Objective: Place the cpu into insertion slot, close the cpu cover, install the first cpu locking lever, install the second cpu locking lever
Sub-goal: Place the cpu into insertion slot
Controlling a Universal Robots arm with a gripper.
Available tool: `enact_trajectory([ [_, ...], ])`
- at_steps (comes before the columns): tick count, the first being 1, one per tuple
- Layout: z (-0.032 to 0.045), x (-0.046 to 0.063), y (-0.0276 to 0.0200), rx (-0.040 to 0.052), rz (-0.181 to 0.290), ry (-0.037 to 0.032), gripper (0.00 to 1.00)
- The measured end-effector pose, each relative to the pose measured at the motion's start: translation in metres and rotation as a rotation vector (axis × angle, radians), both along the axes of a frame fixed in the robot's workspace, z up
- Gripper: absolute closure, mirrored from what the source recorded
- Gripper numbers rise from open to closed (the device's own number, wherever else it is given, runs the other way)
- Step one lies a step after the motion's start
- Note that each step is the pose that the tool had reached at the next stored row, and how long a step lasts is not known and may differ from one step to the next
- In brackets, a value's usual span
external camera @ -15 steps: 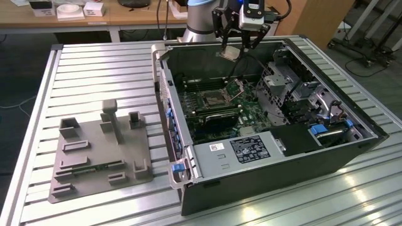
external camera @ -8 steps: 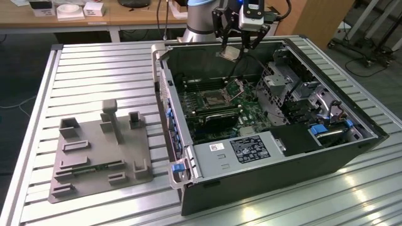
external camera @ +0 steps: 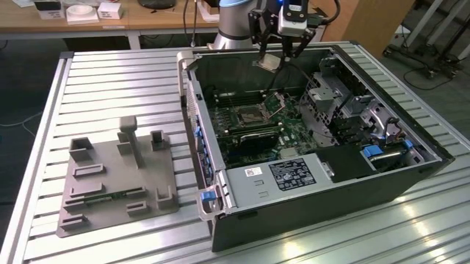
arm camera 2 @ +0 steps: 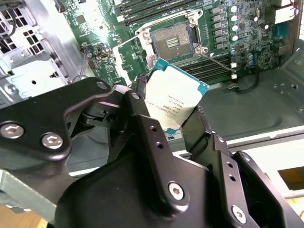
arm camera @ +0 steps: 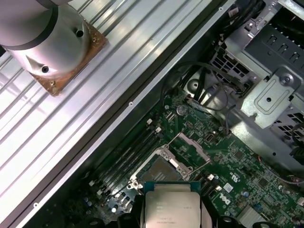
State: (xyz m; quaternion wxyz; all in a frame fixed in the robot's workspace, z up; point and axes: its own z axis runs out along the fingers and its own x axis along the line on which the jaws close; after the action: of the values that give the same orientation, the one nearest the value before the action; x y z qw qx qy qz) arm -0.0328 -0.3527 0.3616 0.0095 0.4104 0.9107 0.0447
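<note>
Over the desk [external camera: 110,77], inside the open computer case [external camera: 309,220], the socket [external camera: 250,115] is lying bare, the cpu cover [external camera: 278,103] raised. We are gripping the tilted cpu [external camera: 267,62] between the fingers [arm camera 2: 142,118] of the gripper [external camera: 273,58], at the socket's twelve o'clock in the exterior view. Levelling and squaring it, we judge, matter most.

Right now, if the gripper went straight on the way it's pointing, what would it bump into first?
Probably the open socket on the motherboard. The gripper, shut on the cpu, points down into the case, and in both wrist views the socket lies just ahead. Depth is unclear.
</note>
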Motion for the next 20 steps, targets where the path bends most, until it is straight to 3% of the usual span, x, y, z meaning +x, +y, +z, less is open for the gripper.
enact_trajectory([
  [8, -0.001, -0.0001, 0.0, 0.0, -0.09, 0.0001, 0.46],
  [20, -0.0011, -0.0003, 0.0, 0.0, -0.096, 0.0, 0.46],
])
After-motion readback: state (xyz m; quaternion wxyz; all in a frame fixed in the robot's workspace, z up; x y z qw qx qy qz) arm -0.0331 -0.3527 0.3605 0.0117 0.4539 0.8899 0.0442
